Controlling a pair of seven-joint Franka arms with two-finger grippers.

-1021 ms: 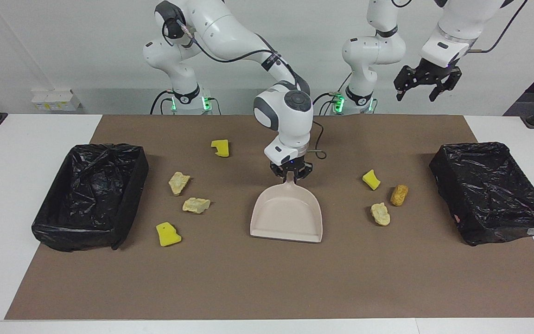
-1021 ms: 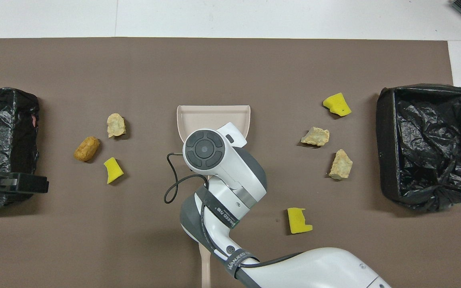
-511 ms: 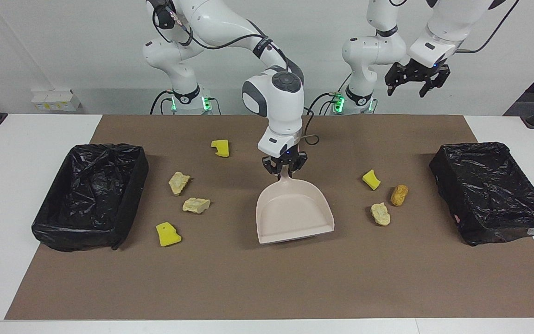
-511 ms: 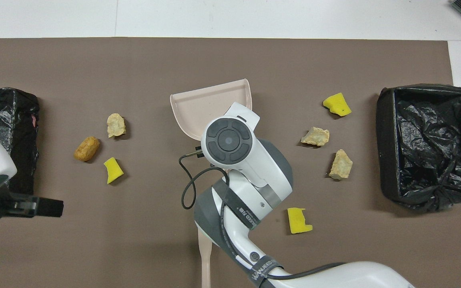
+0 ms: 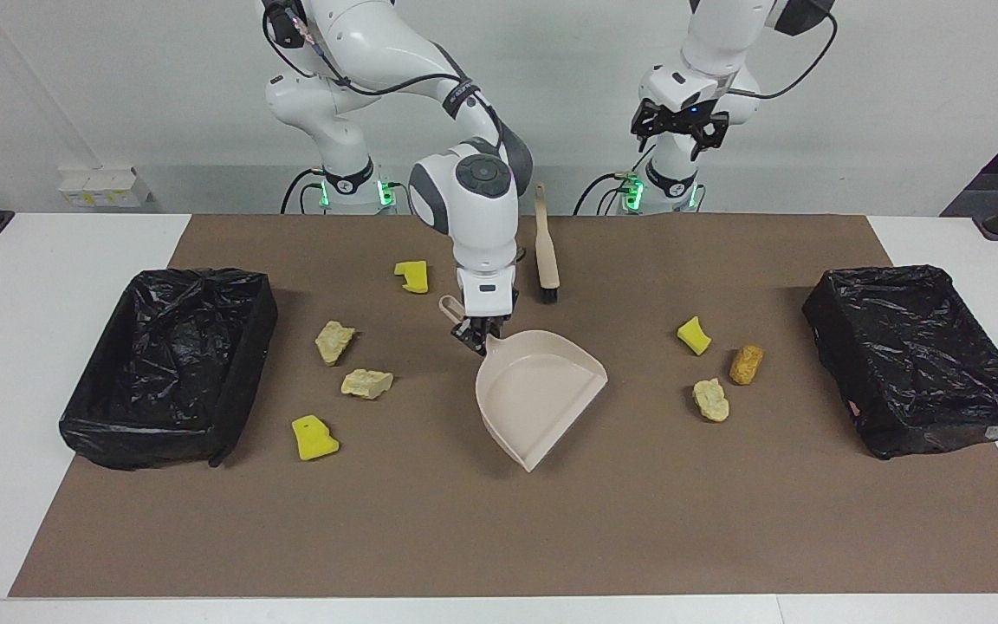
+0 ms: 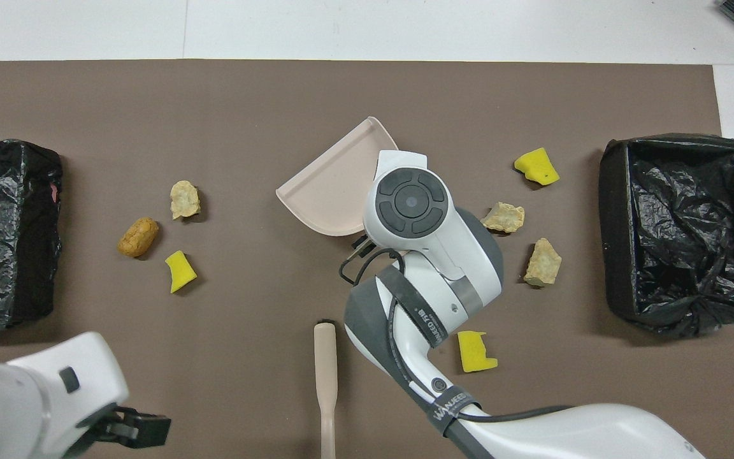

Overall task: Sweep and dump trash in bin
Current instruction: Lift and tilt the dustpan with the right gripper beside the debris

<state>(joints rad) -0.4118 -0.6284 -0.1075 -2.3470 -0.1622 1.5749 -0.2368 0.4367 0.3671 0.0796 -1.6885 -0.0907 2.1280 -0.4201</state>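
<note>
The right gripper (image 5: 475, 336) was clamped on the handle of the beige dustpan (image 5: 538, 394), which was held at the middle of the mat with its open mouth turned toward the left arm's end of the table, probably so that the three lumps there could be swept in. Those three lay close together: a yellow sponge piece (image 5: 694, 335), an orange-brown lump (image 5: 746, 364) and a pale crumbly chunk (image 5: 711, 399). The other four pieces of trash were scattered toward the right arm's end: two pale chunks (image 5: 334, 341) (image 5: 366, 382) and two yellow pieces (image 5: 412, 276) (image 5: 314, 437). The brush (image 5: 547, 260) lay untouched on the mat, nearer to the robots than the dustpan. The left gripper (image 5: 678, 130) hung open, high above the robots' edge of the table, seemingly bound for the brush. A black-lined bin (image 5: 919, 355) (image 5: 170, 364) stood at each end of the mat; no trash was seen in either, and the dustpan was empty too.
</note>
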